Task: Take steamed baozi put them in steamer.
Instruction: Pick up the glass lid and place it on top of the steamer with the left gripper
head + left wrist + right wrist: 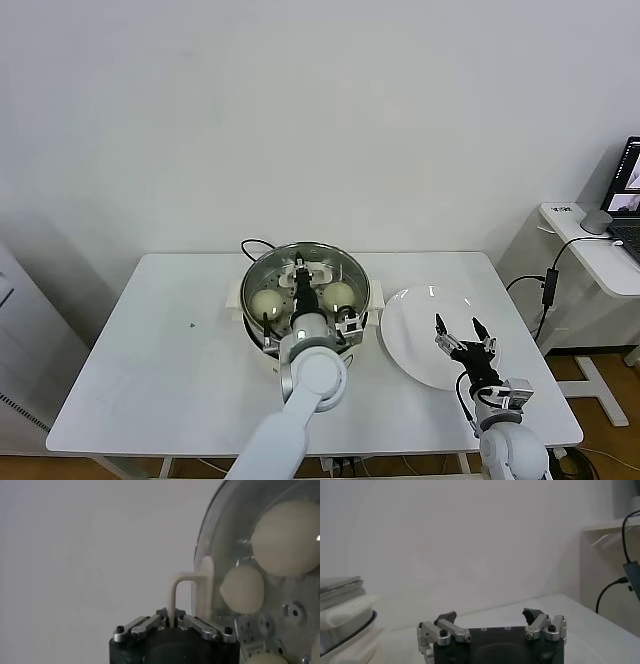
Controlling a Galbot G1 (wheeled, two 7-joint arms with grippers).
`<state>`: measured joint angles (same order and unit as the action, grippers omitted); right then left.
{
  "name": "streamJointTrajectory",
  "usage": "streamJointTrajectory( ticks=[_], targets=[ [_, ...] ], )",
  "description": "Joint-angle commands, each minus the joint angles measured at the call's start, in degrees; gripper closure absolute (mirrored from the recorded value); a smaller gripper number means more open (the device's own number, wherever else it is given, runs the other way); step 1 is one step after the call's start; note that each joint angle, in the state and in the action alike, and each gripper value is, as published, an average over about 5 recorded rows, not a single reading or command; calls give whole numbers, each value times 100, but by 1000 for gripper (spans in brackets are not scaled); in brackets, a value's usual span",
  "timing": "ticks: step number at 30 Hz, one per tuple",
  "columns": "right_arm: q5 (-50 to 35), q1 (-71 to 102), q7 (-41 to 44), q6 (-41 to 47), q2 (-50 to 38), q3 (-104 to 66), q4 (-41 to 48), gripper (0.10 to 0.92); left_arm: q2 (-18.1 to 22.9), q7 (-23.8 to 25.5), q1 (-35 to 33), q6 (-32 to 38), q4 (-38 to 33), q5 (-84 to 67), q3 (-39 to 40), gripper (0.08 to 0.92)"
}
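1. Left gripper (300, 283) over the steamer (306, 290) at table (160, 340) centre, clenched on the lid handle (186, 594) of the glass lid (260, 555).
2. Buns (267, 301) inside the steamer, under the lid.
3. Right gripper (459, 332) above the plate (415, 340), fingers spread, grasping nothing.

White table (170, 370), steamer (258, 335) near its back middle, white plate (410, 345) just beside the steamer

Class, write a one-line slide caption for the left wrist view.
Left gripper shut on the glass lid's cream handle, with baozi visible through the lid in the steamer.
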<state>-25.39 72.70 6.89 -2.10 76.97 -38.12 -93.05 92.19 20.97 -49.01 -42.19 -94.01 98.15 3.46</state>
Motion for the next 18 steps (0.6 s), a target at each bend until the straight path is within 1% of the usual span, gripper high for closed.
streamJointTrajectory(
  ticks=[1,10,18],
  targets=[
    [1,-2,1,-6,7,-2,7,203,204,17,-9,-281,11,-7,8,867],
    [3,1,0,-9,14,-3,9,203,202,85,-5,-281,3,-57,16,867],
    [9,9,1,-12,31,-3,8,203,139,44,-10,-281,5,-58,17,867]
  ],
)
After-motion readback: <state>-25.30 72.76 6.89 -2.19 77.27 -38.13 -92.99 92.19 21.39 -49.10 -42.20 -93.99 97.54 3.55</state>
